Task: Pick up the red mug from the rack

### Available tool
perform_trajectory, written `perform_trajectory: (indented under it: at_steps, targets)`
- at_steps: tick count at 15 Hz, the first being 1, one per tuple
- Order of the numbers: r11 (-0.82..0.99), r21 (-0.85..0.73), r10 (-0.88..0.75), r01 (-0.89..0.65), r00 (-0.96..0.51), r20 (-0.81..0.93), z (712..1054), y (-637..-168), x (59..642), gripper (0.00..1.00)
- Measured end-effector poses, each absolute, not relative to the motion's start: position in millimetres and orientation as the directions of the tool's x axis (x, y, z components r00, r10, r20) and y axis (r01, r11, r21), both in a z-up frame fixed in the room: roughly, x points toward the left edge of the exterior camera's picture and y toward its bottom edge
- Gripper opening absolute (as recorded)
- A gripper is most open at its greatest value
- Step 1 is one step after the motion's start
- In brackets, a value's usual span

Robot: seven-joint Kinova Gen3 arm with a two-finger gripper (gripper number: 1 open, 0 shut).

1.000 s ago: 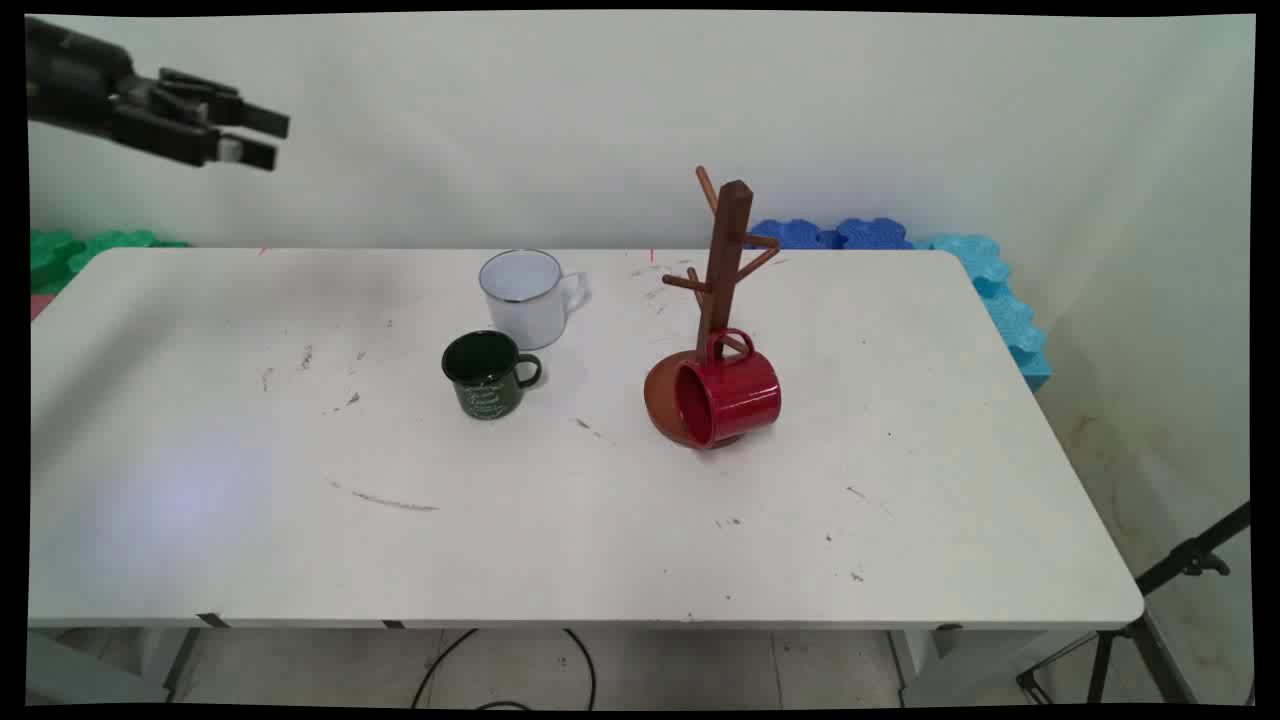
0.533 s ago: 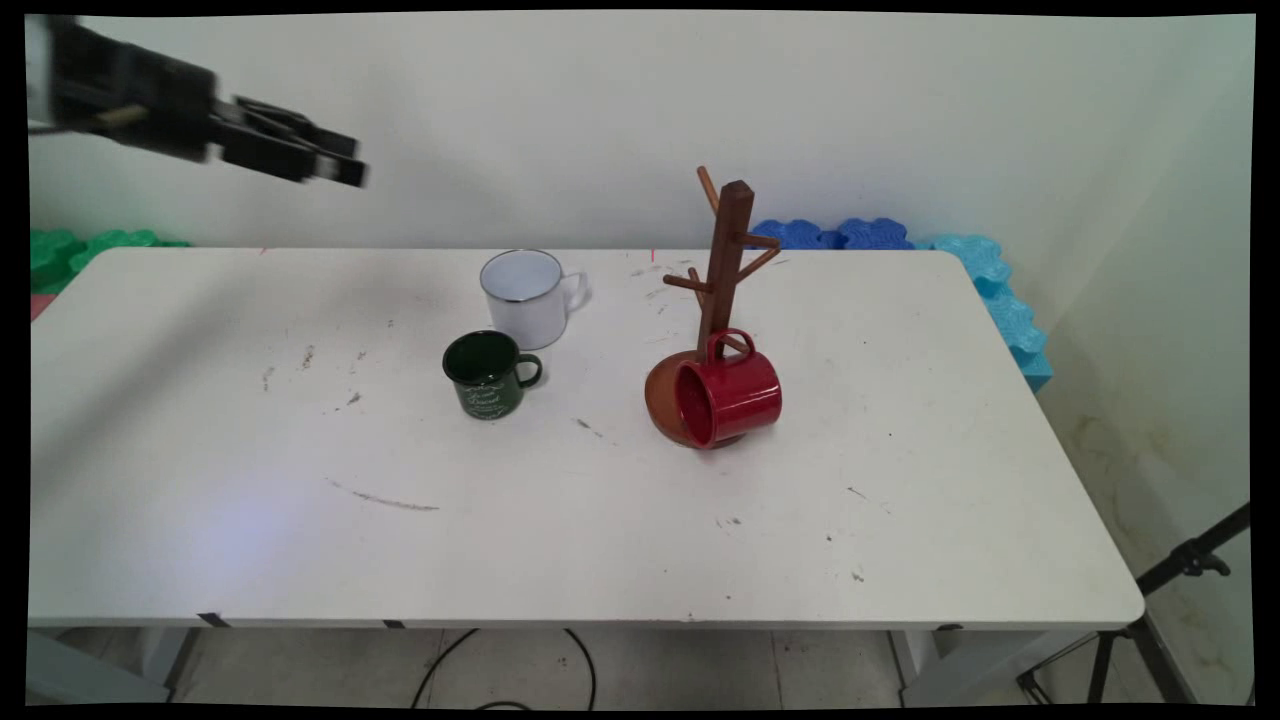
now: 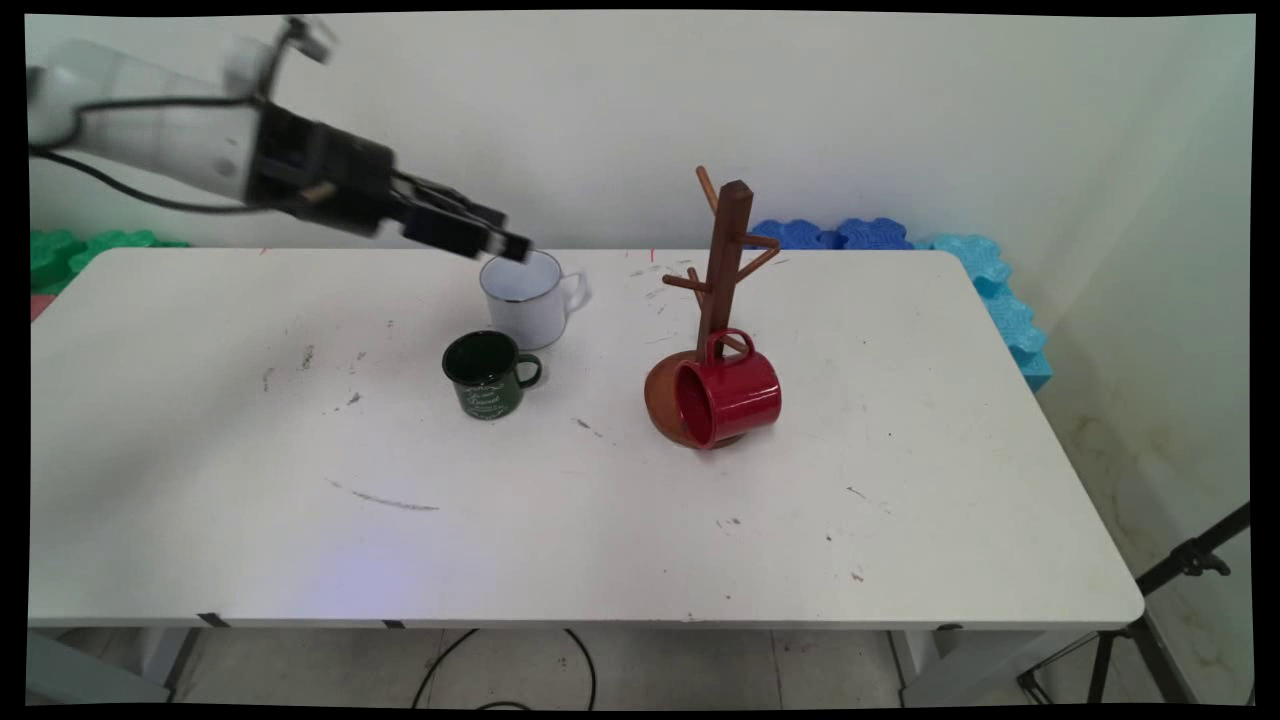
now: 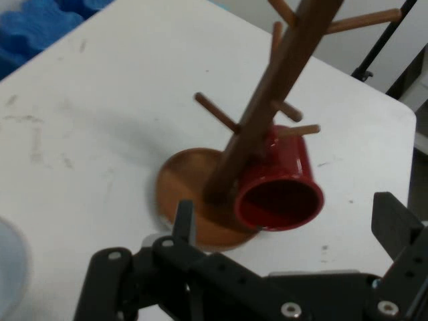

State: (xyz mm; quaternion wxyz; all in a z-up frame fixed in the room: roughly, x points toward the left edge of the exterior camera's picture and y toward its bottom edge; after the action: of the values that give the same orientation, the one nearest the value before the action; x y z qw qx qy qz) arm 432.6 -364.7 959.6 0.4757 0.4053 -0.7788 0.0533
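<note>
Main view. My gripper hangs in the air, holding nothing, its tips just above the rim of the white mug, a smooth enamel cylinder with a dark lip. Below and nearer sits the glossy green mug. Well ahead of my fingers stands the rack, a slim wooden post with pegs on a round dish base; the shiny red mug already hangs from a low peg, two mugs remain on the scuffed table.

Hand view. My fingers stand spread wide apart, framing the rack and red mug ahead, mouth toward me.
</note>
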Motion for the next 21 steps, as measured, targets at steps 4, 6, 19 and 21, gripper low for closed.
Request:
perform_trajectory:
  at_steps: [4,6,19,21]
  targets:
    - [0.655,0.333,-0.607,-0.678,-0.210,0.766,942.3,-366.3,386.2,1.00]
    - [0.647,0.347,-0.617,-0.679,-0.200,0.761,931.0,-368.5,364.5,1.00]
    - [0.576,0.402,-0.680,-0.711,-0.145,0.718,853.3,-372.0,279.0,1.00]
    - [0.565,0.409,-0.687,-0.716,-0.134,0.715,846.6,-372.7,271.1,1.00]
